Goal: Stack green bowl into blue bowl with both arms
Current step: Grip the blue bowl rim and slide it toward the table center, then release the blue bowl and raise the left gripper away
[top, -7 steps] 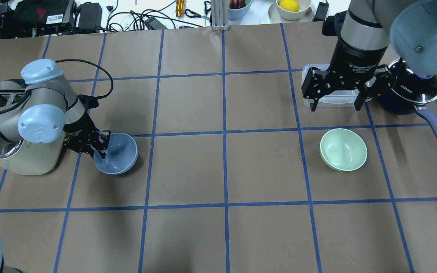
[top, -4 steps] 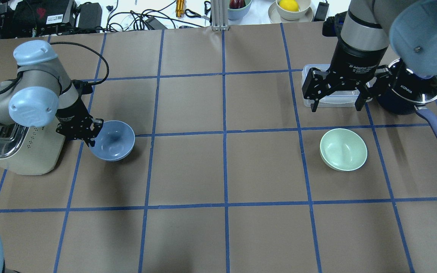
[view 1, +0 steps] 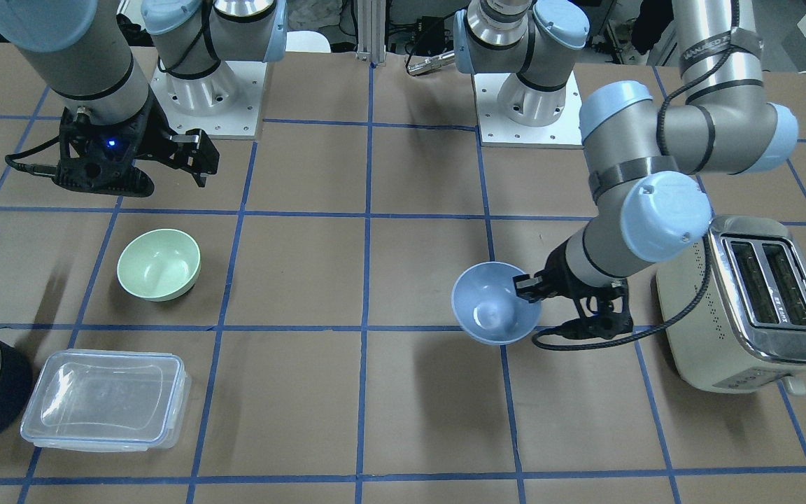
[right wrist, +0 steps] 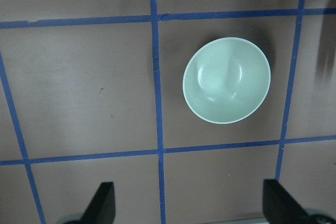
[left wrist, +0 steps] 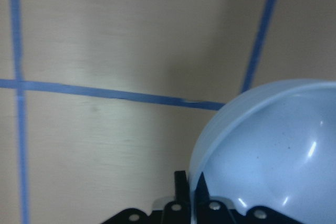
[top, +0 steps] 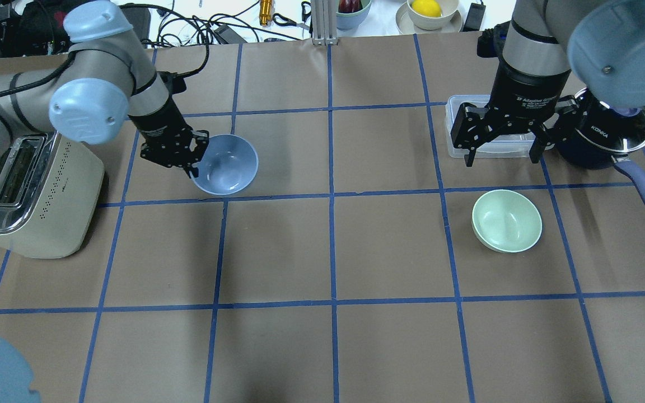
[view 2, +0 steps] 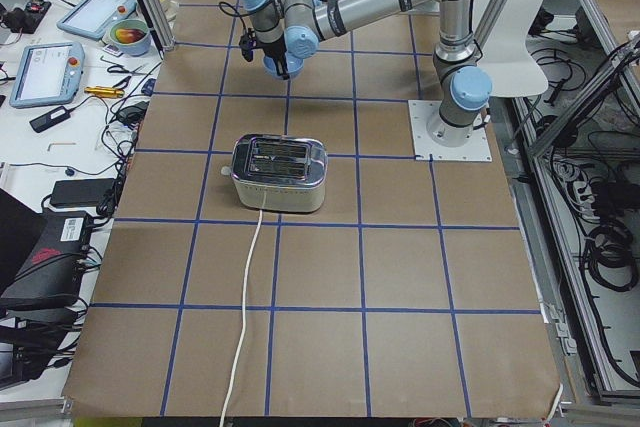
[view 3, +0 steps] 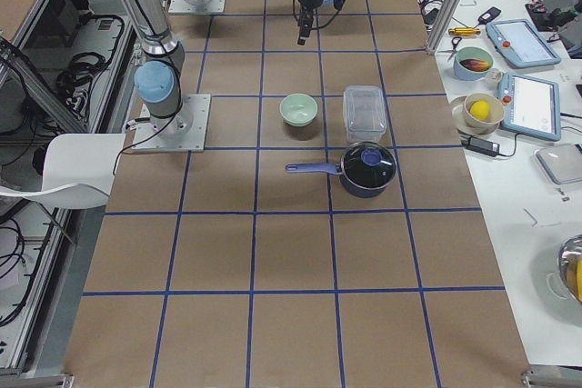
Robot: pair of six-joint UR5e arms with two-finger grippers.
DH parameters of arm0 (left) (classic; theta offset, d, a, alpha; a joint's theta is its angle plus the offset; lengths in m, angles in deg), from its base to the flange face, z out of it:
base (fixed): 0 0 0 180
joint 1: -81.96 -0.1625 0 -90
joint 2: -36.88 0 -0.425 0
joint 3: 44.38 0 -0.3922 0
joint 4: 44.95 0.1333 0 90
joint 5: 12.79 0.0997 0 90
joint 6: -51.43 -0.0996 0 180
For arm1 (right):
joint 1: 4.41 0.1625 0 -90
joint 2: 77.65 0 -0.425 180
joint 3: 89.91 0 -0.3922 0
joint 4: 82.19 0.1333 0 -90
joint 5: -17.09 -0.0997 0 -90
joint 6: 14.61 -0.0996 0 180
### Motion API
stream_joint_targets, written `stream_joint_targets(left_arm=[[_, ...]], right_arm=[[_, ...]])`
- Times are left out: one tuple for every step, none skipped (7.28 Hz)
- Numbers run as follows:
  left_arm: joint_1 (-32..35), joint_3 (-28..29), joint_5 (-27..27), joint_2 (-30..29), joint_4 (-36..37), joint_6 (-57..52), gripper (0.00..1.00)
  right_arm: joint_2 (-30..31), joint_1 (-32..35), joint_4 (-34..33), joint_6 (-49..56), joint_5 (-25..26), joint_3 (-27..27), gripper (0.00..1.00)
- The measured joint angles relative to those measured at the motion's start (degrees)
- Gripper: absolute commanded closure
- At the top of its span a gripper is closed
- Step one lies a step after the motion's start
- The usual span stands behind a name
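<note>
The blue bowl (top: 227, 164) hangs in the air, gripped by its rim in my left gripper (top: 194, 168), which is shut on it; it also shows in the front view (view 1: 494, 312) and fills the lower right of the left wrist view (left wrist: 278, 156). The green bowl (top: 506, 220) stands upright on the table at the right, also in the front view (view 1: 159, 264) and the right wrist view (right wrist: 227, 80). My right gripper (top: 501, 154) hovers open and empty high above the table near the green bowl.
A cream toaster (top: 26, 190) stands at the left edge. A clear lidded box (view 1: 105, 399) and a dark blue saucepan (top: 608, 134) with a long handle stand at the right, beyond the green bowl. Cables and bowls lie past the far edge.
My left gripper has lifted the blue bowl off the table and carried it up, away from me and to the right. The right gripper has barely moved. The green bowl is unmoved.
</note>
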Motion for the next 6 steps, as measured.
stream_joint_targets(left_arm=[[3.56,0.08,-2.88,-1.17,2.62,4.32,1.0],[6.71,-0.01,-4.44,-2.75,4.94,7.35,1.0],[9.3,-0.05,-5.01,-4.49,6.26,9.3,1.0],[11.41,-0.08,-5.21,-6.19,7.48,10.65,1.0],[12.96,-0.09,-5.27,-7.64,8.57,11.41,1.0],[13.72,-0.09,-5.36,-8.65,9.07,11.62,0.97]], right_arm=[[-0.05,-0.08,0.06,0.08,0.23,-0.19,0.0],[-0.07,-0.11,0.08,0.09,0.32,-0.23,0.0],[-0.08,-0.13,0.11,0.03,0.31,-0.23,0.0],[-0.08,-0.14,0.12,0.0,0.29,-0.19,0.0],[-0.12,-0.14,0.15,0.01,0.33,-0.18,0.0],[-0.14,-0.14,0.19,0.02,0.38,-0.17,0.0]])
